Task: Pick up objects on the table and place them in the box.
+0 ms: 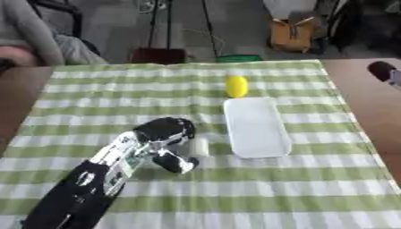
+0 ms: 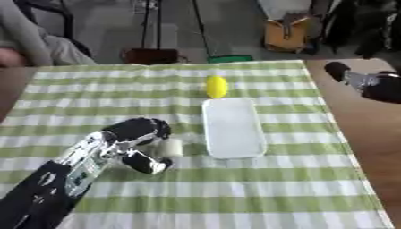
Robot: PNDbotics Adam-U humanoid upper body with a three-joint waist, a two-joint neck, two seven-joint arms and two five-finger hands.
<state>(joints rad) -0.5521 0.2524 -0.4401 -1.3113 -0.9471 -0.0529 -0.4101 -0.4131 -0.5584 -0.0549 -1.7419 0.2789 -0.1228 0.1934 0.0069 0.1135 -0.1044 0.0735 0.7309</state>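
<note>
White object (image 2: 172, 147) between left hand (image 2: 139, 134) fingers

No text, label, brand, number or sign can be read anywhere; the pale patch on the black and silver forearm of the left arm (image 1: 117, 167), toward 7 o'clock, carries marks too blurred to make out, and the tan cardboard box on the floor (image 1: 294, 33), toward 1 o'clock, shows no legible print
</note>
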